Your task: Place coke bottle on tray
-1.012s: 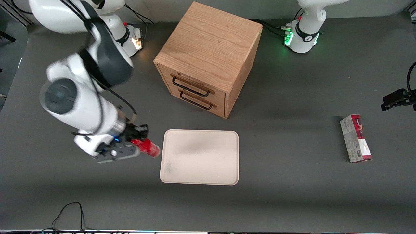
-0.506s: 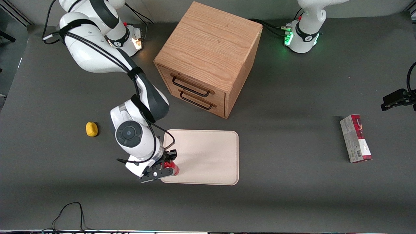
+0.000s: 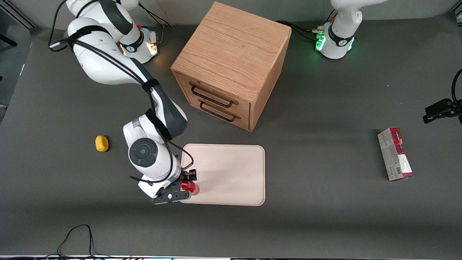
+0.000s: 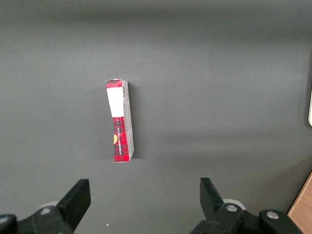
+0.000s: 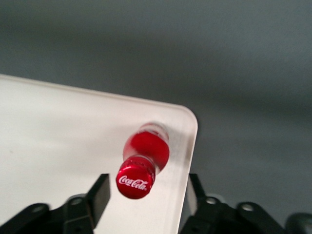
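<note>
The coke bottle (image 3: 190, 187), small and all red with a red cap, stands upright on the cream-beige tray (image 3: 231, 173), at the tray's corner nearest the front camera on the working arm's side. My right gripper (image 3: 185, 185) is directly above it, open, with one finger on each side of the bottle and apart from it. In the right wrist view the bottle (image 5: 139, 168) is seen cap-up between the spread fingers of the gripper (image 5: 147, 191). It stands on the tray (image 5: 58, 126) close to its rounded corner.
A wooden drawer cabinet (image 3: 231, 65) stands farther from the front camera than the tray. A yellow lump (image 3: 101, 143) lies toward the working arm's end. A red-and-grey box (image 3: 395, 154) lies toward the parked arm's end and shows in the left wrist view (image 4: 120, 122).
The gripper carried the bottle from beside the tray to over its near corner. The fingers have since spread, and the bottle now stands free on the tray.
</note>
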Motion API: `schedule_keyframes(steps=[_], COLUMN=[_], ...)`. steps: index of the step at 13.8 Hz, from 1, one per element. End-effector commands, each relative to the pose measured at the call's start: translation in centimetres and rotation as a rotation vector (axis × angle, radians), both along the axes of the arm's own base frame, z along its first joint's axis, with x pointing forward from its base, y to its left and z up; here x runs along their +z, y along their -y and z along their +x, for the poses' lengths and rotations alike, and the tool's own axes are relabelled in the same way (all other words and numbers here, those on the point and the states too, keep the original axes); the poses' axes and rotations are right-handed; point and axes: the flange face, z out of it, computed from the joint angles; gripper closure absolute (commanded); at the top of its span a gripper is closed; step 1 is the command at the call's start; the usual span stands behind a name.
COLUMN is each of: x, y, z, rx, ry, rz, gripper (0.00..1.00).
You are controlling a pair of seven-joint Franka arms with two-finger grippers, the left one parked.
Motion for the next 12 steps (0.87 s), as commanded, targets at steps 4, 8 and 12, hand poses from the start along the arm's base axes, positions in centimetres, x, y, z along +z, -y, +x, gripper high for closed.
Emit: schedule_keyframes(steps=[4,8,12], x=[13.0,15.6,18.8], y=[11.3,21.3,27.4], z=[-3.9,-10.3,-17.8], rx=[-0.137,-0.227,-0.26], ry=[-0.05,-0.085,-0.05], rz=[0.079,0.071,0.033], gripper=[0.0,0.0,0.0])
